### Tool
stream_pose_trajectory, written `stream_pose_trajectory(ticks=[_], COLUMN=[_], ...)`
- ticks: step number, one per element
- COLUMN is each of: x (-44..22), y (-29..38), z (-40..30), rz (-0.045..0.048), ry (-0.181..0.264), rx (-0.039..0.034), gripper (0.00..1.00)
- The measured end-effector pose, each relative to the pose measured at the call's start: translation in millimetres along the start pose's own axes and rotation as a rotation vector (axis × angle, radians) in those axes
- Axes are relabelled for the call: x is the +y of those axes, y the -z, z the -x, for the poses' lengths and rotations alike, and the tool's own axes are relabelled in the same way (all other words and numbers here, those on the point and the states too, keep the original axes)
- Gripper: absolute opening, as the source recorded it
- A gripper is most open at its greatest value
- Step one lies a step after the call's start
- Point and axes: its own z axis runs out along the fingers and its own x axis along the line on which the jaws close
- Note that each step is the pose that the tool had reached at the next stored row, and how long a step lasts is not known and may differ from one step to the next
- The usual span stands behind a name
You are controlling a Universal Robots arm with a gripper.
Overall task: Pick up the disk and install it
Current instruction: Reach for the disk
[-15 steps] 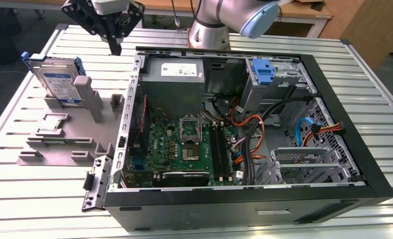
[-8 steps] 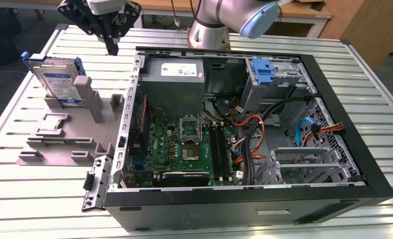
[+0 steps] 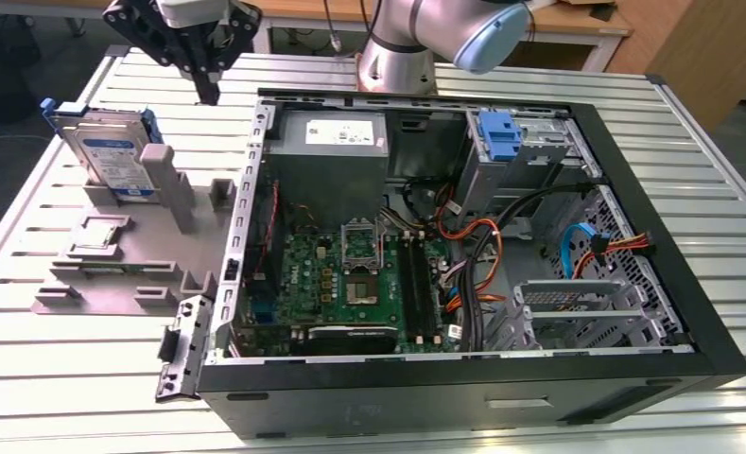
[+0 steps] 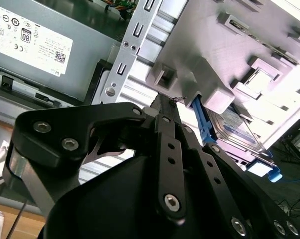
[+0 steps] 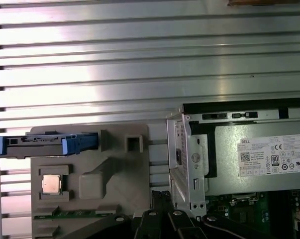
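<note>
1. Plainly, the disk [image 3: 101, 156] is not yet picked up. It stands on edge in a grey holder [image 3: 108, 274] outside the computer case [image 3: 474, 383], off the case wall at the exterior view's left and about level with the case's power-supply box [image 3: 332, 151].
2. The gripper [image 3: 206, 90] hangs above the slatted table [image 3: 58, 388], outside the case. It is just off the corner that houses the power-supply box, between that corner and the disk, and touches neither. Its fingers are drawn together into one narrow tip with nothing between them.
3. The step in hand, as I judge it, is the reach for the disk. To do it well, the fingers must part wide enough to span the blue carrier before they come down onto it — a closed tip would only knock its top edge.
4. In the first wrist view the disk is a thin strip running toward the case wall, so the squeeze belongs across that thin side.
5. The holder's posts hug the disk low down, so a high grip looks safer.
</note>
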Motion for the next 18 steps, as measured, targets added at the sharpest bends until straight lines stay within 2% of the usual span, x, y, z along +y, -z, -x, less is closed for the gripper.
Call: stream_pose_trajectory(ticks=[18], x=[0.8], y=[-1.1], z=[-16.6], rz=[0.0000], ry=[0.000], rx=[0.0001], gripper=[0.10])
